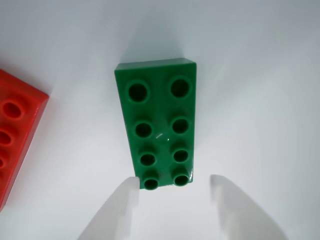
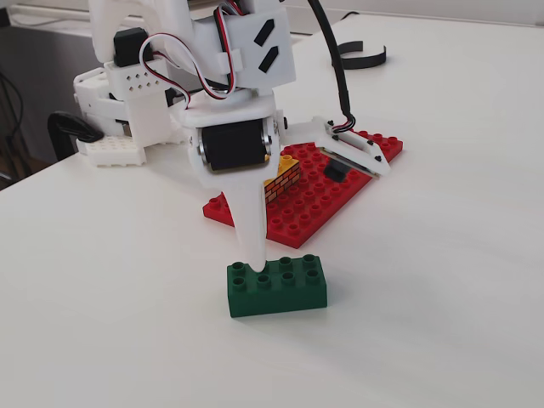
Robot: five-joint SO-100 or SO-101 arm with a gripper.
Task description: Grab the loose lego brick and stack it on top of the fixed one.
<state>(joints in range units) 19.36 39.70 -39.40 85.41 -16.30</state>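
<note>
In the wrist view the claw [image 1: 174,187] stands apart and empty, its tips flanking the near short end of the loose lego brick [image 1: 159,122], whose long axis runs straight ahead across the table [image 1: 260,100].

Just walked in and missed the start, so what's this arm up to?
The white arm's claw is open and lowered over one end of the green brick, one finger on each side, not yet closed on it. The green brick lies studs up on the white table. Behind it, the yellow brick with the brick-wall print sits on the red baseplate, nothing stacked on it yet.
</note>
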